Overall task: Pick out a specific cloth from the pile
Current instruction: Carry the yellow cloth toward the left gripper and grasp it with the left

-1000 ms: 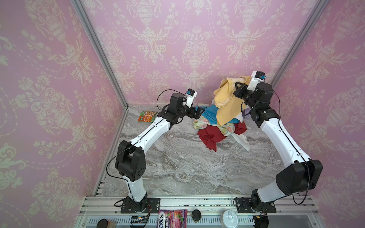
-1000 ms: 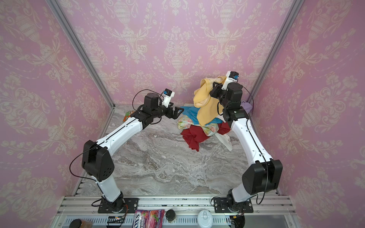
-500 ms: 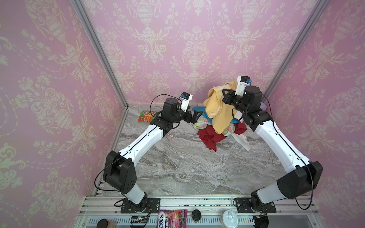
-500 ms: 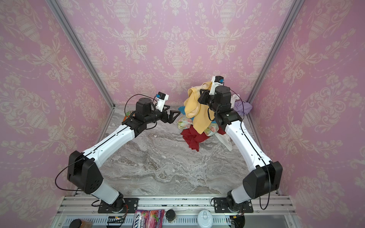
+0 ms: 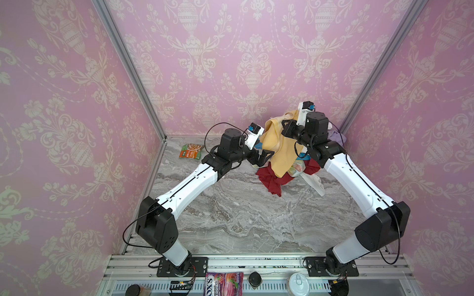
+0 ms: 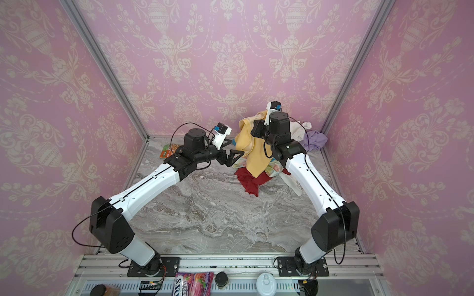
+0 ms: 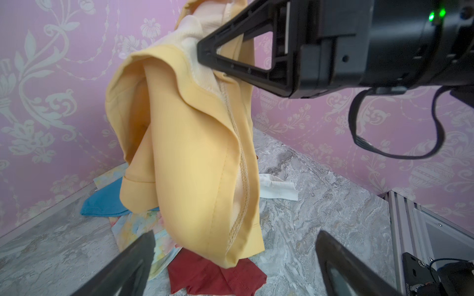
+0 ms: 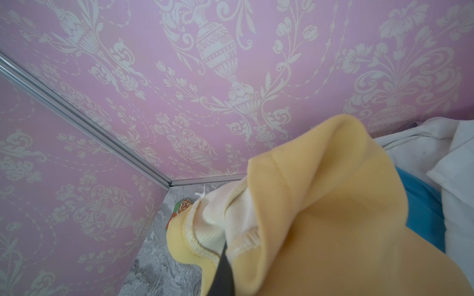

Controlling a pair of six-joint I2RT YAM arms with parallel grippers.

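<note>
Right gripper (image 7: 202,52) pinched shut on the top hem of the cloth (image 5: 280,153), which hangs over the pile (image 5: 270,180); wrist raised, forearm sloping inward. Left gripper (image 6: 232,151) spread wide, empty, level beside the cloth, arm outstretched

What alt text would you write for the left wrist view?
The right claw pinches a mustard-yellow cloth, which hangs over a pile of blue, floral, white and red cloths on a marble table. The left claw stands open before it.
</note>
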